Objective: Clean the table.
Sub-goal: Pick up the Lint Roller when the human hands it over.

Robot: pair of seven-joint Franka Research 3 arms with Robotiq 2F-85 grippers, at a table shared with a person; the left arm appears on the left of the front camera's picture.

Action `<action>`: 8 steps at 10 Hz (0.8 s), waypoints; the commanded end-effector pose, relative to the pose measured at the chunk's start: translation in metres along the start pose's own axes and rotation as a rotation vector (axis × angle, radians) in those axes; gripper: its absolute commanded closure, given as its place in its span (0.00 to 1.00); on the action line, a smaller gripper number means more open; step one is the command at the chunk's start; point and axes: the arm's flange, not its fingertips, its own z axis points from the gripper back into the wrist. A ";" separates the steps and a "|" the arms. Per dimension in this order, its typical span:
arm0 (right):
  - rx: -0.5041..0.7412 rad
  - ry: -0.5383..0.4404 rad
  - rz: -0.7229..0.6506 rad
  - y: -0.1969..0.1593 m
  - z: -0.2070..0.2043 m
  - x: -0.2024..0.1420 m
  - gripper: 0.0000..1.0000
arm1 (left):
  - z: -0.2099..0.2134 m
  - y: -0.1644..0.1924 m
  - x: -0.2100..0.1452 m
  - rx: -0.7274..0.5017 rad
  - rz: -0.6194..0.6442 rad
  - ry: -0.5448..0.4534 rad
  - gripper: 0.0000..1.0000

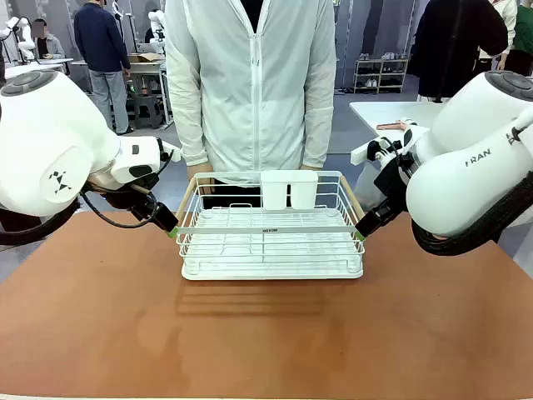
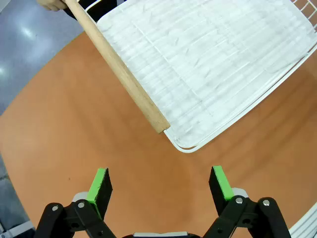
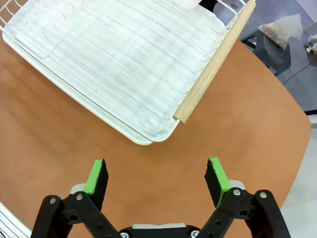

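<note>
At the white wire rack's [image 1: 272, 228] near corners, left gripper [image 2: 161, 181] and right gripper [image 3: 156, 173] hover, fingers spread wide, just short of it; bare table [image 1: 266, 342] runs open to the near edge.

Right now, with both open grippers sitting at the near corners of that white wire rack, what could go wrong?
The person's hand rests at the far end of the left round wooden handle; moving the white wire rack could pinch it. The left gripper and right gripper are open, short of the rack's corners; an uneven grasp might skew the rack on the reddish-brown table.
</note>
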 end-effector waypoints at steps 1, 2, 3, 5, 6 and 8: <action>0.000 0.000 0.000 0.000 0.000 0.000 0.00 | 0.000 0.000 0.000 0.000 -0.001 0.000 0.00; 0.000 0.000 0.000 0.000 0.000 0.000 0.00 | 0.000 0.000 0.000 0.000 -0.001 0.000 0.00; 0.000 0.000 0.000 0.000 0.000 0.000 0.00 | 0.000 0.000 0.000 0.000 -0.001 0.000 0.00; 0.000 0.000 0.000 0.000 0.000 0.000 0.00 | 0.000 0.000 0.000 0.000 -0.001 0.000 0.00; 0.000 0.000 0.000 0.000 0.000 0.000 0.00 | 0.000 0.000 0.000 0.000 -0.001 0.000 0.00; 0.000 0.000 0.000 0.000 0.000 0.000 0.00 | 0.000 0.000 0.000 0.000 -0.001 0.000 0.00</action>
